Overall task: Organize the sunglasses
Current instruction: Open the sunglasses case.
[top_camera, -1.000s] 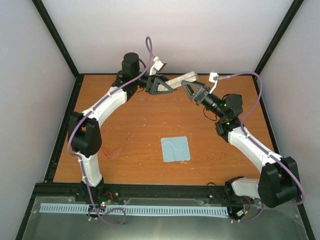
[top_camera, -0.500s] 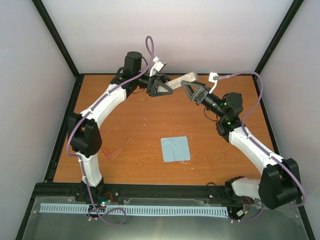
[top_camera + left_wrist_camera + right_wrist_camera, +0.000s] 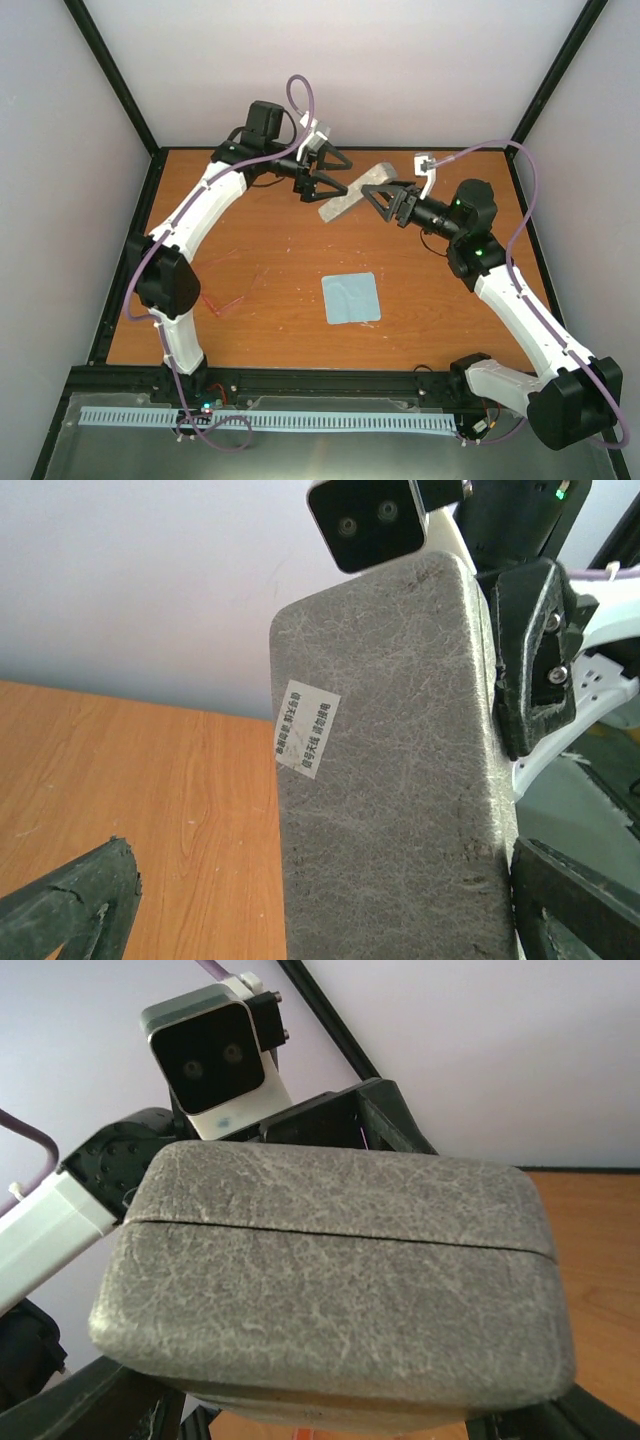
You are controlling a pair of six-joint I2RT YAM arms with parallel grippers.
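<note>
Top external view, from the left: the sunglasses (image 3: 228, 300) lie flat on the table (image 3: 280, 240) at the near left, just right of the left arm (image 3: 165, 280) and well apart from both claws. They show only as thin red-pink lines on the wood, too faint to tell whether their arms are folded. Further right, near the table's middle, a light blue square cloth (image 3: 351, 298) lies flat.

At the far middle the left claw (image 3: 345, 177) reaches in from the left with its jaws spread wide. In the left wrist view one finger (image 3: 70, 905) sits low at the left, with bare wood between it and the case (image 3: 390, 780). The other sits low at the right, just beside the case's edge — whether it touches I cannot tell. This claw grips nothing. A small white label (image 3: 307, 728) is stuck on the grey case.

The case lies aslant between the two claws, its lid closed along a thin seam. It is held well clear of the table.

On the right, the right claw (image 3: 378, 197) is clamped on the case's right end, jaws partly closed to the case's width — the left wrist view shows one of its fingers (image 3: 530, 650) pressed against the case's side.
</note>
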